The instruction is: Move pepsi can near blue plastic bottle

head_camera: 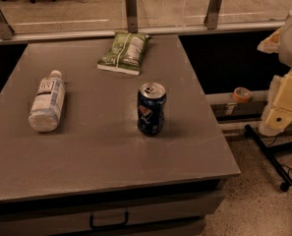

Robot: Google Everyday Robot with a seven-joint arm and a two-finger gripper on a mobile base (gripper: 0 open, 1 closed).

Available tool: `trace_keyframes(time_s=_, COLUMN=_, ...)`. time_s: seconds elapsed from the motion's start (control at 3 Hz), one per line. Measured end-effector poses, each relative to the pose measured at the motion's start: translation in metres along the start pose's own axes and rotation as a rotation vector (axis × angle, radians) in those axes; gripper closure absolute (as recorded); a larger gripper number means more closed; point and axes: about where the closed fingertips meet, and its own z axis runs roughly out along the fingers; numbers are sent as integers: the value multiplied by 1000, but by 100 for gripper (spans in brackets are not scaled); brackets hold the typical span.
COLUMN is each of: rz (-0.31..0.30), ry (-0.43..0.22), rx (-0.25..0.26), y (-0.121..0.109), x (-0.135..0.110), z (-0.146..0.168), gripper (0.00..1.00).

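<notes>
The pepsi can stands upright a little right of the middle of the grey table, silver top up and logo facing me. The blue plastic bottle lies on its side at the table's left, white cap pointing away from me. There is a wide gap between it and the can. My gripper hangs at the cream arm at the right edge of the view, off the table and well to the right of the can. It touches neither object.
A green snack bag lies at the table's back, behind the can. A glass railing with metal posts runs along the far edge. An orange tape roll and a black stand leg are right of the table.
</notes>
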Motion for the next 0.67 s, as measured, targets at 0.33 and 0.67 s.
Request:
trace_keyframes(time_s=0.33, rz=0, ry=0, rx=0, y=0, x=0, z=0, gripper=0)
trace_keyframes(time_s=0.67, rz=12, ry=-81, rx=-22, y=2, x=-4, z=2, gripper=0)
